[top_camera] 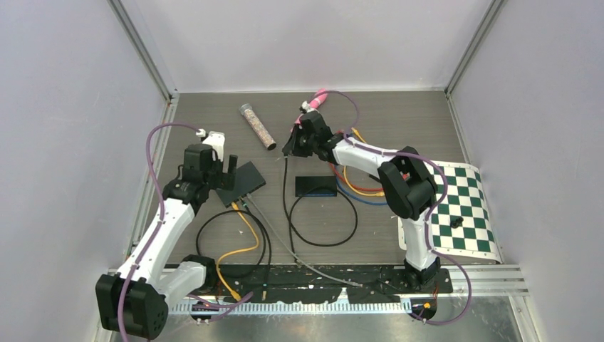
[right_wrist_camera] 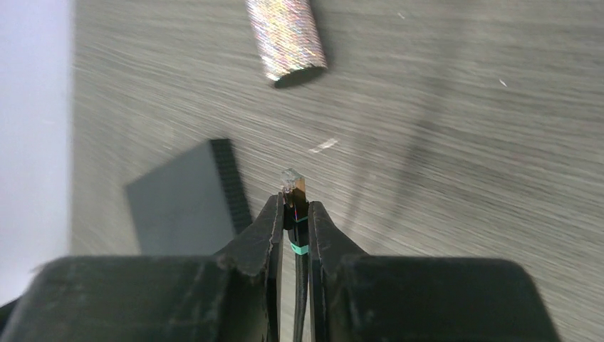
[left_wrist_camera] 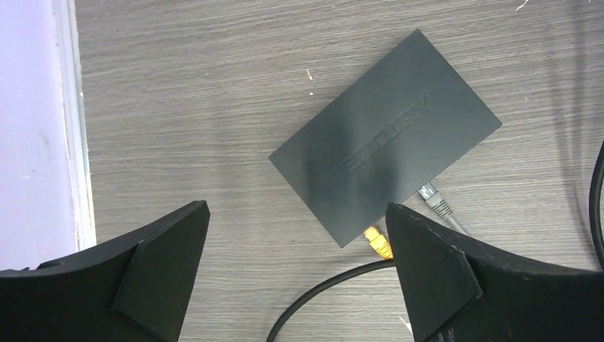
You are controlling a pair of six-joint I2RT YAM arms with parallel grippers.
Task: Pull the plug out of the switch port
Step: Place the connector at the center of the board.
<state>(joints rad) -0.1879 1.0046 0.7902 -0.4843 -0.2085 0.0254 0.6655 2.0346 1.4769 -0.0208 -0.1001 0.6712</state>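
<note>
Visibly, right gripper pinches a clear-tipped, green-banded plug.

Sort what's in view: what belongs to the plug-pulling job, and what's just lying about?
Job: switch; plug, clamped in the right end effector; yellow plug and grey plug, in the switch.
Lying about: glitter tube; pink object; checkered mat; black box; coloured cables.
</note>
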